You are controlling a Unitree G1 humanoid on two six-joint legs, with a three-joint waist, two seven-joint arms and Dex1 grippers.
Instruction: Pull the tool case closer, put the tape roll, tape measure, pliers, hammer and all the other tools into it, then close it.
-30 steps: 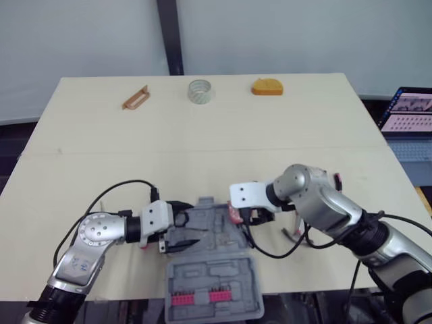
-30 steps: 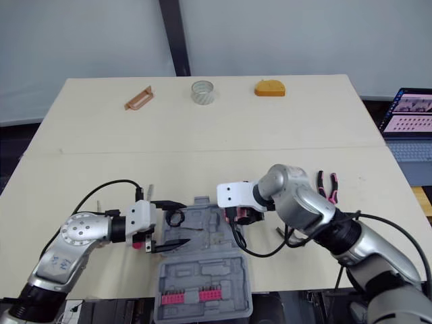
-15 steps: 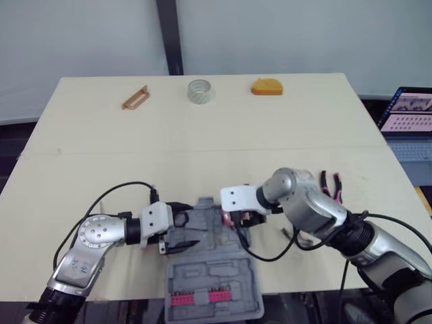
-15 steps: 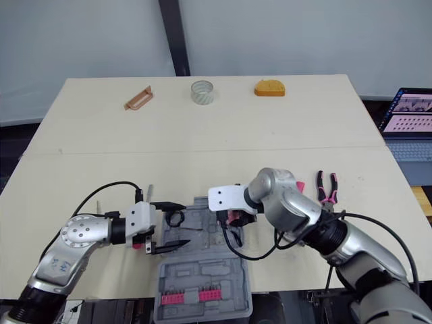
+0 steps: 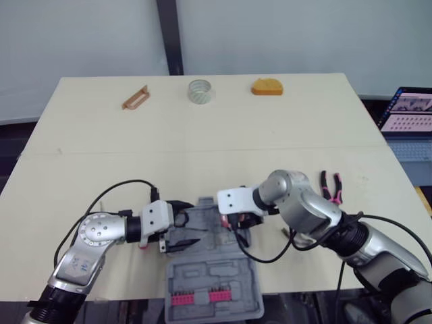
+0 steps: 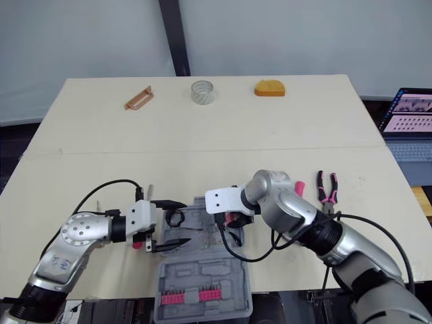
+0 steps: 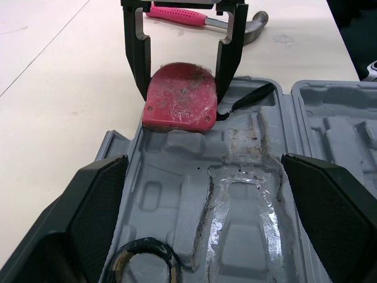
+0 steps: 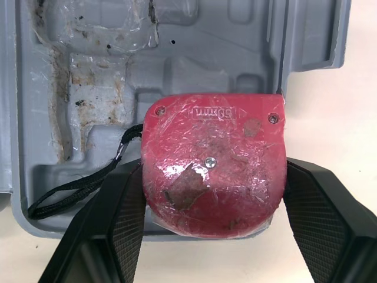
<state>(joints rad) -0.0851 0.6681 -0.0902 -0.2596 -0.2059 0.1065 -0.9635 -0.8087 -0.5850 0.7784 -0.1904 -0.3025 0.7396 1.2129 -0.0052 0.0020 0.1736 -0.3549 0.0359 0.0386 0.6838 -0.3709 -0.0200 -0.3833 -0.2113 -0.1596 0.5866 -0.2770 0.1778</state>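
Red tape measure [image 8: 215, 162]: R gripper [image 5: 236, 221] is pinching it across its two edges, over the right-end corner of the tool case [image 7: 177, 177], right by the rim. Can't tell if it's touching the tray.
Handling: hard shell, prob. compact & dense for its size. The film-wrapped faces are looking slick, so you're wanting a square pinch low on the body, not on the curved top. Black wrist strap [image 7: 250, 95] is trailing limp into the tray and could snag on a moulded edge.
L gripper [image 6: 177, 224]: fingers are spreading wide over the tray's left end, gripping nothing.
Grey case: is lying open near the front edge of the table [image 5: 101, 148], lid half w/ pink bits [image 5: 217, 295] nearest the robot.
R wrist view: is giving you measure vs rim. Its outer side is lining up about w/ the tray wall, so I'd judge a nudge inward is needed before you let go.
L wrist view: is adding the pink-handled hammer [image 7: 206, 19] lying on the table beyond the case, plus the bare recesses.
Head views: are adding the tape roll [image 5: 200, 91] at the far edge & the pliers [image 5: 331, 185] to the right, both well apart from the case.
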